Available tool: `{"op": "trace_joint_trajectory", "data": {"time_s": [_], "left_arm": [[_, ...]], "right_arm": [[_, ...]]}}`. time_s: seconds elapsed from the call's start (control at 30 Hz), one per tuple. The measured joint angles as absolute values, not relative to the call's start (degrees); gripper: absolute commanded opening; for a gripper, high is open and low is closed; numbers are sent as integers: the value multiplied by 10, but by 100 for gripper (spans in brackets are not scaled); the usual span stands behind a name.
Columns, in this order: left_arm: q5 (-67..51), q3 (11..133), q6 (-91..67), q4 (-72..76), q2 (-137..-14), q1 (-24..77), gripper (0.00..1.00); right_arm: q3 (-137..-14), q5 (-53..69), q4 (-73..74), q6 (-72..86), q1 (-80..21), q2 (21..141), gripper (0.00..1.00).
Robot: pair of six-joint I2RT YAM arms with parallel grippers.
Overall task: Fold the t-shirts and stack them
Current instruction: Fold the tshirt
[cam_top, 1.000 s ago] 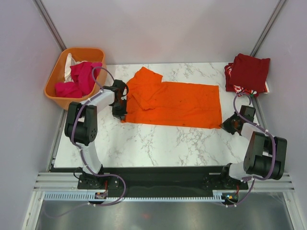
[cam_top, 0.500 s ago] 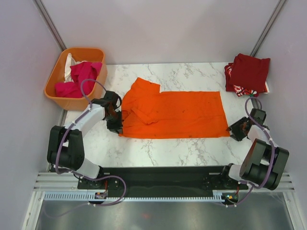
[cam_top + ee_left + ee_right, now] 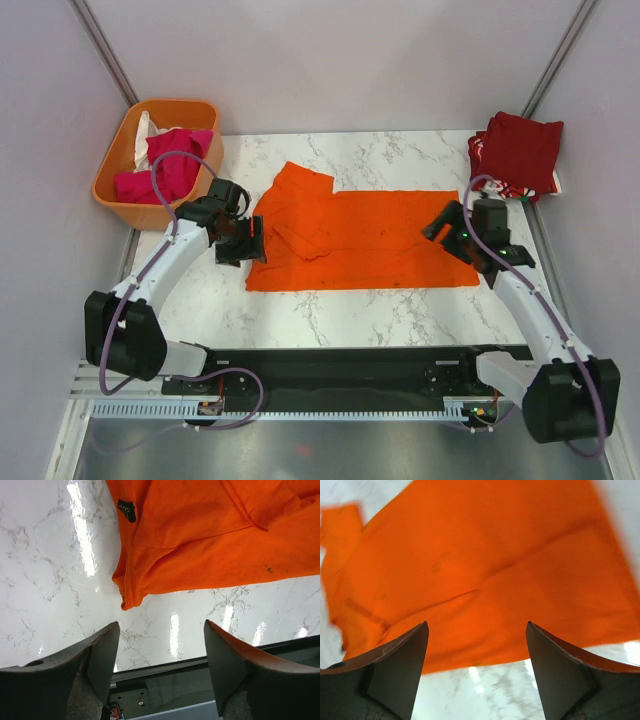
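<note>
On the orange t-shirt, an unreadable tag; left end effector, right end effector agape.

orange t-shirt: folded flat, centre | dark red t-shirts: stacked, far right | magenta t-shirt: crumpled, far left

The white marble-patterned table carries an orange t-shirt spread flat across its middle, with cloth folded over itself at the left end. A folded pile of dark red t-shirts lies at the far right corner, reaching past the edge. An orange basket stands at the far left corner, on or beside the table I cannot tell
</note>
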State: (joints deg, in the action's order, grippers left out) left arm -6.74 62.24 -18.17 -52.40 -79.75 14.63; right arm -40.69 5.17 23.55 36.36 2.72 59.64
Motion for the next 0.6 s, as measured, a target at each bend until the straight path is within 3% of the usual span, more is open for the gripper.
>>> {"op": "trace_joint_trajectory", "data": {"time_s": [0.27, 0.4, 0.6], "left_arm": [[-65, 545, -197, -488, -639, 182, 73], [-85, 519, -209, -482, -554, 182, 72], [-105, 479, -220, -445, -474, 182, 71]], "right_arm": [[-552, 18, 161, 421, -332, 780, 76], [-658, 1, 161, 424, -423, 931, 73], [-786, -9, 175, 424, -461, 1085, 69]]}}
